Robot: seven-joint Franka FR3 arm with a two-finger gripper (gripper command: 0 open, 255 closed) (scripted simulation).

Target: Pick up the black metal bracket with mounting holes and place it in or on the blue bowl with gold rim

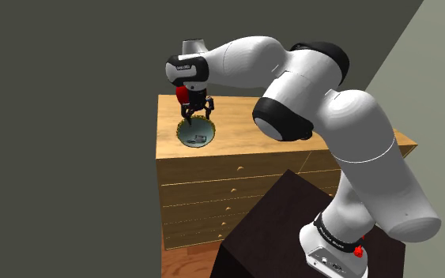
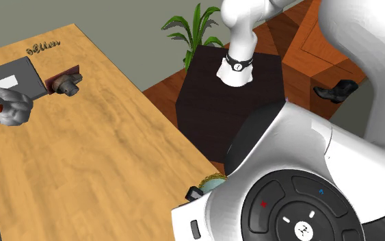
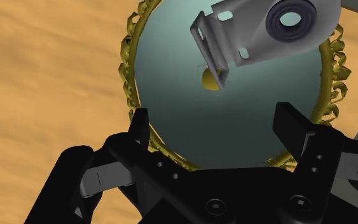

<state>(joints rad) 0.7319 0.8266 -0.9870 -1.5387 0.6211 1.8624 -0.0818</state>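
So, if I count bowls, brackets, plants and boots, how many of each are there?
Bowls: 1
Brackets: 1
Plants: 1
Boots: 1
Total: 4

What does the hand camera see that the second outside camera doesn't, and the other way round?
Wrist view: the open black gripper, and a grey bracket with a round hole lying inside the pale blue bowl with a frilly gold rim. Second exterior view: a green leafy plant, a black boot on the floor and the dark box stand. Both: the wooden tabletop and that bowl, a mere sliver in the second exterior view.
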